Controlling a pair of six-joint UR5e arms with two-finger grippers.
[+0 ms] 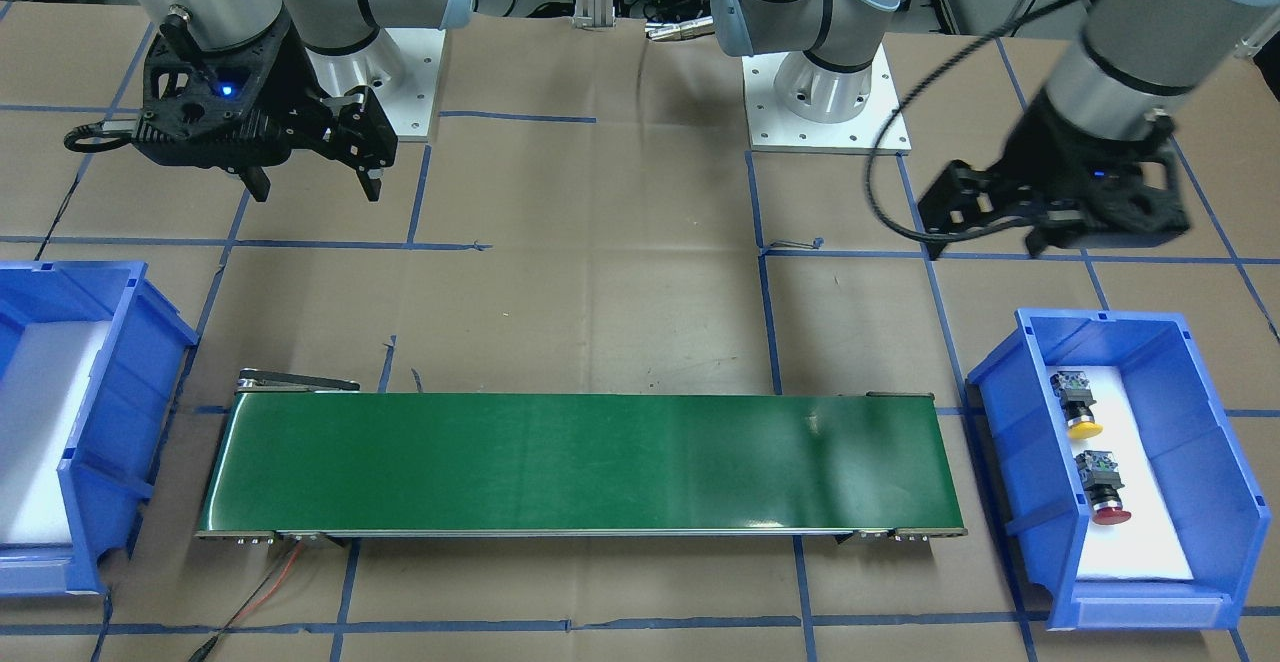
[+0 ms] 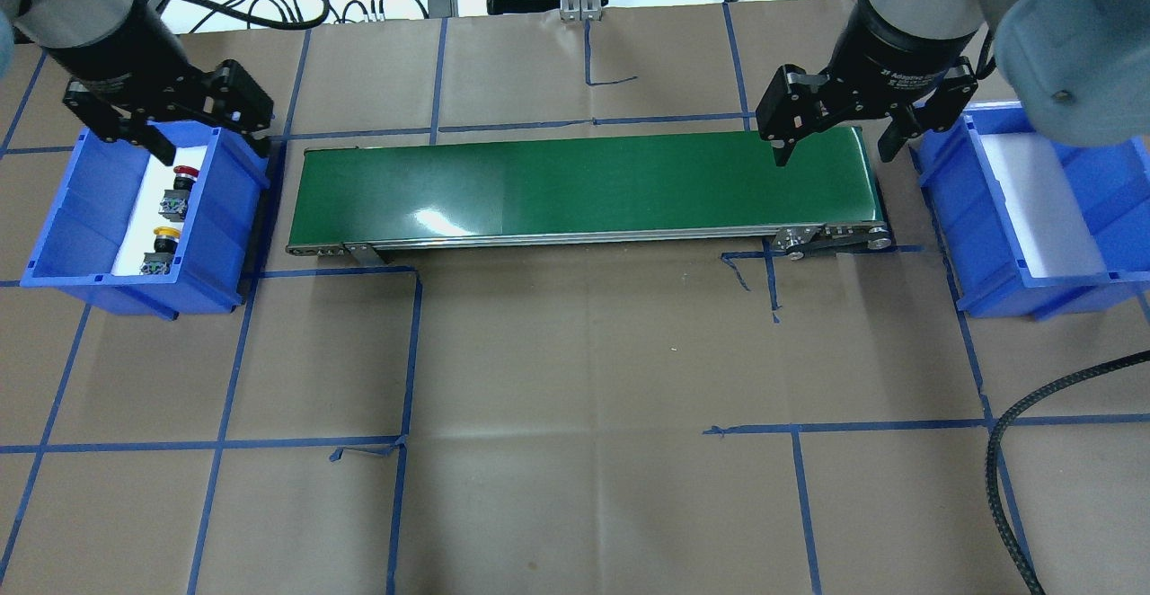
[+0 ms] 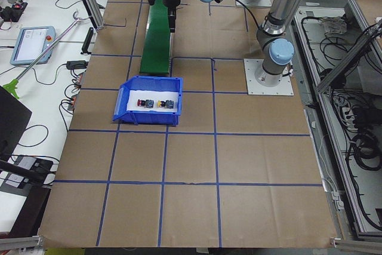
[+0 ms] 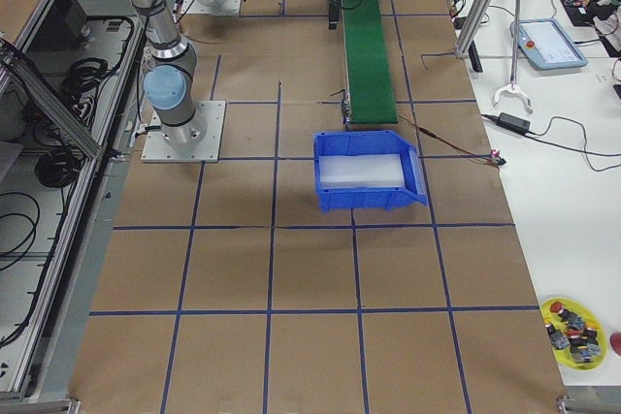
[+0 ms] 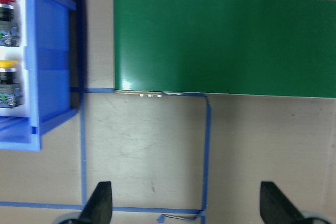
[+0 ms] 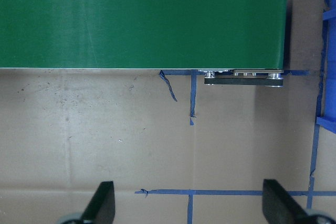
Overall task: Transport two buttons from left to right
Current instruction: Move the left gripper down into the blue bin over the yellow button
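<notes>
The red button [image 2: 184,173] and the yellow button [image 2: 165,235] lie on white foam in the blue bin [image 2: 63,217] at the table's left end. They also show in the front view, yellow button [image 1: 1082,408] and red button [image 1: 1106,491], and at the left edge of the left wrist view, red button [image 5: 6,13] and yellow button [image 5: 8,80]. My left gripper [image 2: 216,150] is open and empty, high above the bare table beside the conveyor's left end. My right gripper [image 2: 835,156] is open and empty above the bare table beside the right end of the green conveyor belt [image 2: 584,182].
A second blue bin [image 2: 952,190] with bare white foam stands at the right end of the belt. The belt lies between the two bins. A yellow dish [image 4: 574,334] with spare buttons sits off the table in the right side view. A black cable [image 2: 1015,451] lies at the front right.
</notes>
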